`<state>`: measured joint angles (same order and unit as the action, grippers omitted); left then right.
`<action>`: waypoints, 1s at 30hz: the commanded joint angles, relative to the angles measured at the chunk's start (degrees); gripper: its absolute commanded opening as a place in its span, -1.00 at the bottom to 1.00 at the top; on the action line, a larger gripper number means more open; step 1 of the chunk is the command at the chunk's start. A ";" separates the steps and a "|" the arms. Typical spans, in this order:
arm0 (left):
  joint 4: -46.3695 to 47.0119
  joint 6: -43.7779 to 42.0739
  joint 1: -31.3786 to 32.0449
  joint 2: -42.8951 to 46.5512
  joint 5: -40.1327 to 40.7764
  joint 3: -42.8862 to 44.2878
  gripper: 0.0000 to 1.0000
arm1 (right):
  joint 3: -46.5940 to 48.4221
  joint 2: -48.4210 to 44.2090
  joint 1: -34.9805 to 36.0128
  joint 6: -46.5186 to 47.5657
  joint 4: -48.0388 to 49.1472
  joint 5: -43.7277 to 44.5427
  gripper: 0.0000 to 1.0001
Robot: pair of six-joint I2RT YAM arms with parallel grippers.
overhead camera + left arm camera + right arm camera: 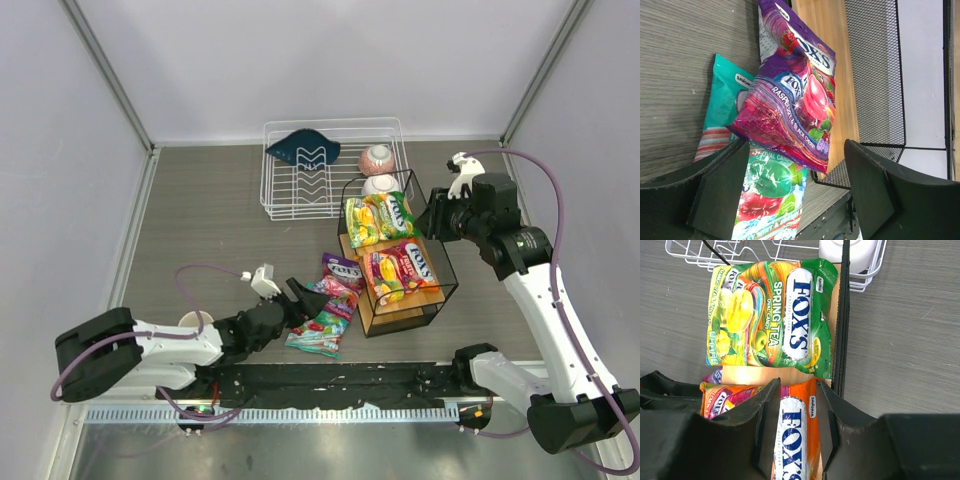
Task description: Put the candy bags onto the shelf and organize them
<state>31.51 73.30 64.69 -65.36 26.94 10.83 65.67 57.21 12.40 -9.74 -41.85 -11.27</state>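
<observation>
The shelf is a black wire frame with a tan board, at centre right. A green bag and an orange-red bag lie flat on its board. A purple bag leans against the shelf's left side, partly over a teal bag that lies on the table. My left gripper is open and empty, just left of these two. In the left wrist view its jaws frame the purple bag and the teal bag. My right gripper is open above the orange-red bag, near the green bag.
A white wire dish rack stands behind the shelf with a dark blue item and two bowls in it. A paper cup sits by the left arm. The shelf's mesh side is right of the purple bag.
</observation>
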 commanded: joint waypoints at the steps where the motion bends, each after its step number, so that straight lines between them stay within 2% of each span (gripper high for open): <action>1: 7.69 0.18 -0.26 -3.80 0.04 2.53 0.61 | -0.37 -0.78 0.08 1.39 -1.13 1.60 -0.19; 8: 19.88 4.48 -0.26 -12.67 0.83 1.39 0.50 | 0.42 -0.78 0.08 2.00 -2.10 1.95 -0.19; 19: 39.14 10.46 -0.26 -28.05 1.10 1.12 0.50 | 0.86 -0.78 0.08 2.53 -2.80 2.30 -0.18; 24: 45.12 12.66 0.09 -34.46 2.58 0.33 0.35 | 0.78 -0.70 0.08 2.71 -2.98 2.39 -0.18; 30: 51.63 12.83 0.18 -38.87 1.89 0.07 0.04 | 0.69 -0.52 -0.01 2.88 -3.07 2.65 -0.18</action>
<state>76.27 85.82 64.51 -101.69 28.53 11.75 65.67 57.23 12.58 -7.97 -42.92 -10.66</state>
